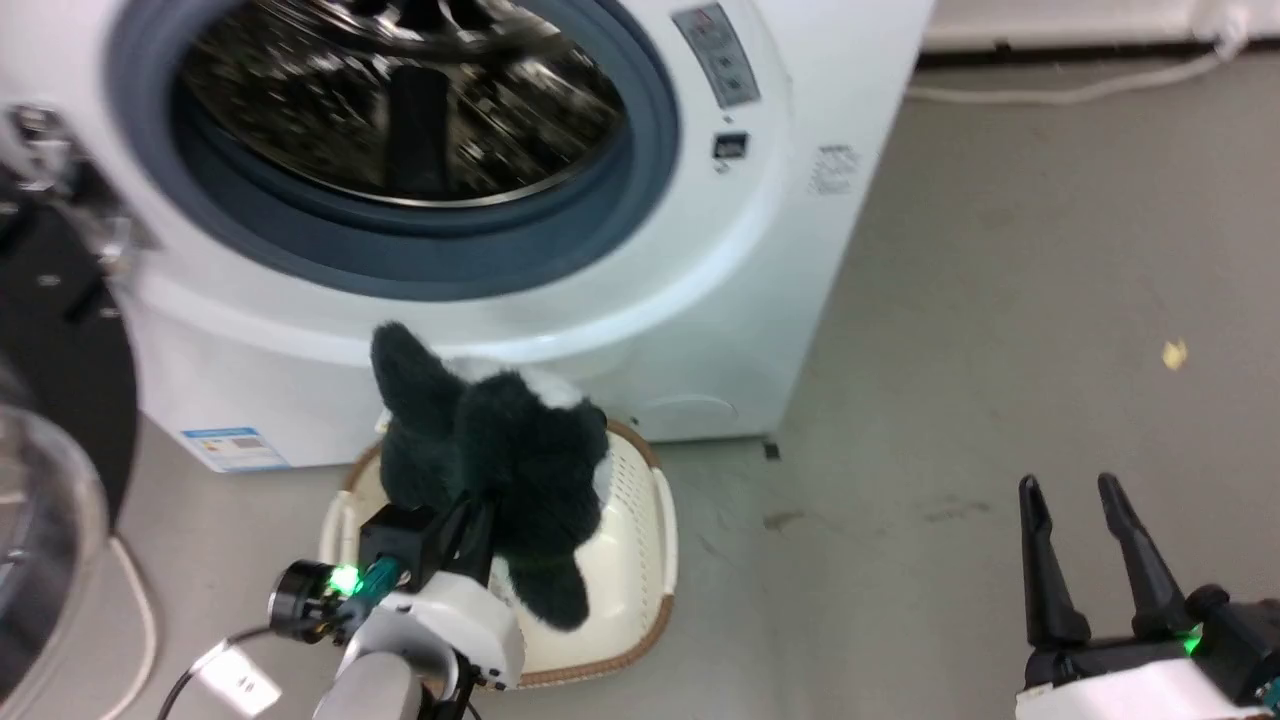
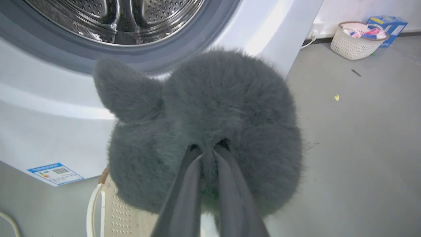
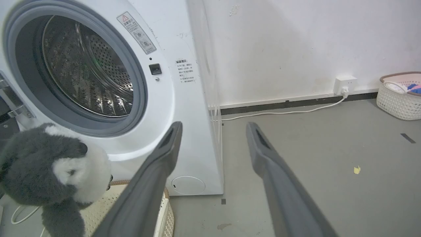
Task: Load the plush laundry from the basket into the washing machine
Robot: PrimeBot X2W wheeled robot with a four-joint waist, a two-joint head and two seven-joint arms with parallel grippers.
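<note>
- The plush laundry (image 1: 500, 470), a fluffy black soft toy with white patches, hangs over the basket (image 1: 655, 520), just in front of the lower front panel of the washing machine (image 1: 720, 300) and below its porthole.
- The left end effector (image 2: 205, 149) pinches the toy. Its two dark fingers are drawn close together, with their tips buried in the fur.
- One stubby limb sticks up toward the grey rubber ring (image 1: 645, 170) and another dangles down. It seems to hang clear of the basket floor, though the head view is too blurred to be sure.
- The right end effector (image 3: 213, 126) is spread and holds nothing. It is over the bare grey floor (image 1: 1000, 300), well apart from the toy and to the right of the machine.
- The black-framed clear domed door (image 1: 50, 430) stands swung open at the left, and the perforated steel drum (image 3: 88, 69) is in plain sight.
- Writing on the machine:
  - A blue-bordered sticker (image 2: 55, 173) with a QR code sits low on the front.
  - A warning label (image 3: 136, 33) with a red triangle sits beside the ring.
  - A small text sticker (image 3: 185, 70) sits further right.
  - None of the print is large enough to read.
- By the wall stands a white woven basket (image 2: 358, 41) of coloured items, with a blue box (image 2: 388, 23) behind it.
- A cable runs from the wall socket (image 3: 344, 84) along the floor.
- A yellow scrap (image 1: 1174, 352) lies on the floor.
</note>
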